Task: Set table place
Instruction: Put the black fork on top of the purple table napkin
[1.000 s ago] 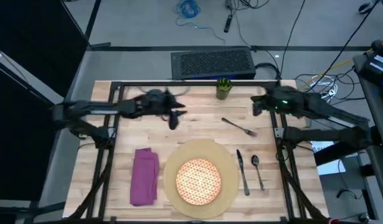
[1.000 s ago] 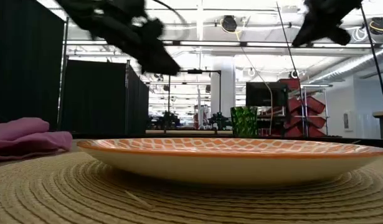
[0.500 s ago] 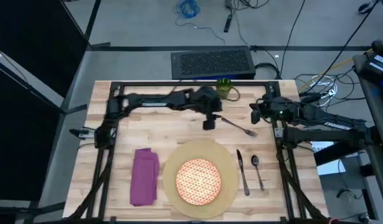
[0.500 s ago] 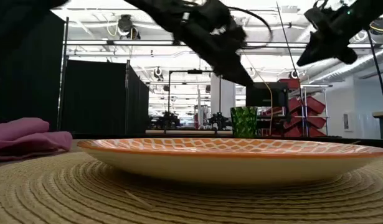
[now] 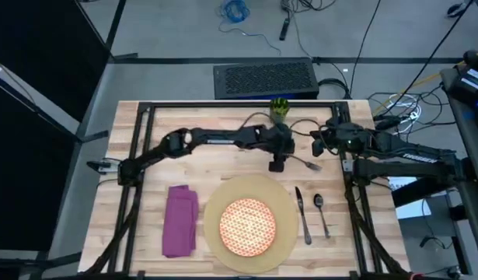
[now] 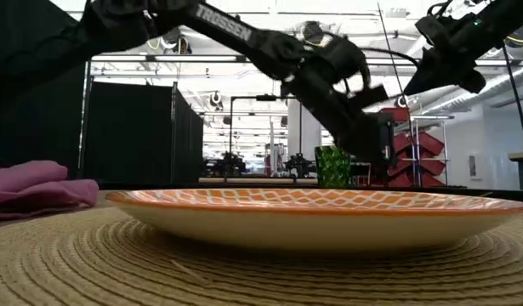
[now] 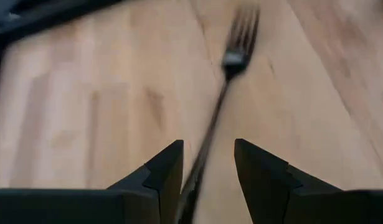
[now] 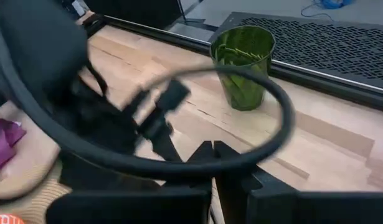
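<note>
- Napkin lies just left of the plate.
- Left gripper, beyond the plate, fingers open w/ the fork handle between them.
- Step: fork pickup. Next: close, lift, carry to napkin side.
- Right gripper waits near the cup, fingers closed on nothing.

Pale wood table carries round tan mat; purple napkin left of mat, knife and spoon right, fork and green cup beyond
</note>
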Controlling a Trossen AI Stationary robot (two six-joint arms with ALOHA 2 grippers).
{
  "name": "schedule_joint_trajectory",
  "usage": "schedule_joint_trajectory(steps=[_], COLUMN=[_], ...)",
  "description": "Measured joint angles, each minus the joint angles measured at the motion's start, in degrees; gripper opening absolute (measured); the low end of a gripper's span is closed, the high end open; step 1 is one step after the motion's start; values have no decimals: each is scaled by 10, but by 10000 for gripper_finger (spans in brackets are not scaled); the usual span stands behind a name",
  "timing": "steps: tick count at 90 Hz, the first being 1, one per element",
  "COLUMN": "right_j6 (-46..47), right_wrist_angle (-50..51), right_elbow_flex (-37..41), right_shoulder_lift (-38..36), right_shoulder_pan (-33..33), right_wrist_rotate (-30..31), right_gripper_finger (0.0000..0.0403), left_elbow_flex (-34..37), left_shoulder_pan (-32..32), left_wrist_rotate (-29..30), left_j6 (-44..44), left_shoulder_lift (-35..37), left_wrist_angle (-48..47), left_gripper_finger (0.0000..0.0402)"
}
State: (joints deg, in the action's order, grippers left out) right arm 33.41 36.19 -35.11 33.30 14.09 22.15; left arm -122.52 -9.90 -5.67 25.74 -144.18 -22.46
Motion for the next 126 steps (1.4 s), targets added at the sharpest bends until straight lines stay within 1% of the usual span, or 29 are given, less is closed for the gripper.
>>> schedule_joint_trajectory(steps=[14, 20, 36, 56, 64, 78, 88, 95, 113, 121, 126], right_j6=[0, 0, 4, 9, 9, 9, 7, 6, 4, 4, 3], right_wrist_angle=[-9, -13, -14, -19, -19, -19, -20, -22, -22, -22, -22], right_elbow_flex=[0, 0, 0, 0, 0, 0, 0, 0, 0, 0, 0], right_shoulder_lift=[0, 0, 1, 2, 3, 5, 7, 8, 8, 8, 8], right_shoulder_pan=[0, 0, 0, 0, 0, 0, 0, 0, -13, -22, -27], right_wrist_rotate=[0, 0, -11, -14, -14, -15, -15, -15, -15, -15, -15], right_gripper_finger=[0, 0, 0, 0, 0, 0, 0, 0, 0, 0, 0], left_elbow_flex=[-2, -2, -2, -2, -2, -2, -2, -3, -5, -5, -4], left_shoulder_pan=[3, 2, -10, -27, -27, -28, -29, -31, -37, -36, -34], left_wrist_rotate=[4, 19, 25, 28, 40, 46, 73, 75, 81, 97, 103], left_j6=[7, 16, 20, 16, 16, 16, 16, 16, -14, -17, -24], left_shoulder_lift=[-21, -29, -30, -30, -30, -30, -29, -27, -23, -23, -19], left_wrist_angle=[20, 34, 61, 50, 45, 9, -11, -31, -125, -174, -186], left_gripper_finger=[131, 131, 131, 131, 131, 131, 131, 131, 131, 131, 131])
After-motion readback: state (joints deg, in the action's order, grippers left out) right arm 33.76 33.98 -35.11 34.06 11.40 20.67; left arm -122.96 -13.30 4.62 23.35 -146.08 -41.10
